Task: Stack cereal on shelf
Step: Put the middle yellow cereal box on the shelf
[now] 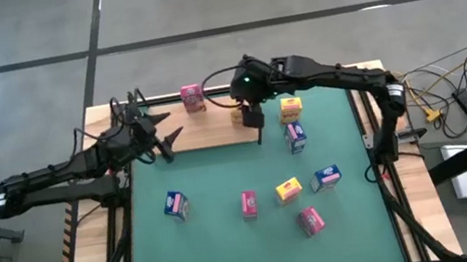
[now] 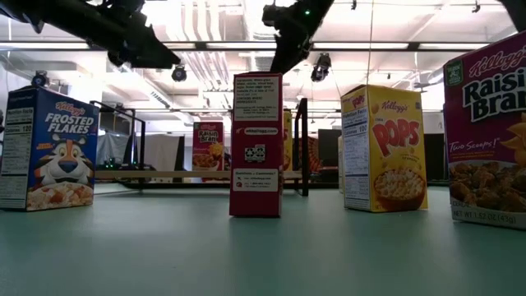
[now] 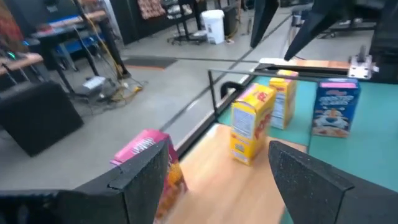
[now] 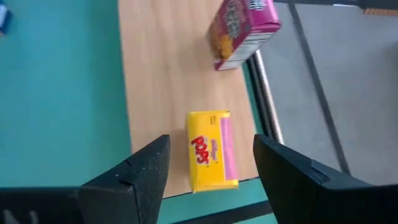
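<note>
The shelf (image 1: 205,131) is a light-wood panel at the mat's far edge. On it stand a pink cereal box (image 1: 193,98) and a yellow one (image 4: 211,151). My right gripper (image 4: 210,142) hangs open above the yellow box, pointing down, one finger on each side and a gap at both. My left gripper (image 1: 172,127) is open over the shelf's left part, near the pink box (image 3: 149,162). Several more boxes stand on the green mat: yellow (image 1: 291,108), blue (image 1: 295,136), blue (image 1: 176,205), pink (image 1: 249,205), yellow (image 1: 288,190), blue (image 1: 326,177), pink (image 1: 311,221).
Black frame posts (image 3: 211,93) rise at the shelf's edge. In the low view, a blue box (image 2: 49,152), a pink one (image 2: 256,144), a yellow one (image 2: 384,148) and a magenta one (image 2: 489,131) stand close to the camera. Cables lie off the table's right side (image 1: 440,98).
</note>
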You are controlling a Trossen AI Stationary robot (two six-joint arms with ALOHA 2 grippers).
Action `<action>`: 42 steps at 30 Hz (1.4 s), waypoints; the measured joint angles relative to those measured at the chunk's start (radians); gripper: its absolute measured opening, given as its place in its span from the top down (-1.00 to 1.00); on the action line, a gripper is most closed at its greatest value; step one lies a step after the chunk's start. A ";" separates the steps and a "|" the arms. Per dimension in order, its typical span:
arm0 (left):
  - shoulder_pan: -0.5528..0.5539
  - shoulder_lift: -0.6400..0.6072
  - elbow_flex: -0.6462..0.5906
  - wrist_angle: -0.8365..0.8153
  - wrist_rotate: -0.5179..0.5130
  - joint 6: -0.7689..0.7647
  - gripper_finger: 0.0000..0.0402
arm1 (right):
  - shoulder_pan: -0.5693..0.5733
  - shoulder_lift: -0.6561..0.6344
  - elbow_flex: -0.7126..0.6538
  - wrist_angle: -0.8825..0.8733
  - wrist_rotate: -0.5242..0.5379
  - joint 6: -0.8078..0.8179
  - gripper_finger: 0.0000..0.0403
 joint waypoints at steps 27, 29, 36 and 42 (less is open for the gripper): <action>-0.017 0.224 0.000 0.196 0.221 -0.180 -0.30 | 0.014 -0.491 -1.052 1.286 -0.235 -0.065 -0.04; -0.017 0.232 0.000 0.214 0.221 -0.180 -0.30 | 0.014 -0.511 -1.063 1.284 -0.235 -0.064 -0.04; -0.018 0.281 0.000 0.314 0.220 -0.183 -0.30 | 0.014 -0.545 -1.080 1.283 -0.264 -0.070 -0.04; -0.018 0.359 0.000 0.481 0.220 -0.154 -0.30 | 0.014 -0.547 -1.084 1.279 -0.295 -0.071 -0.04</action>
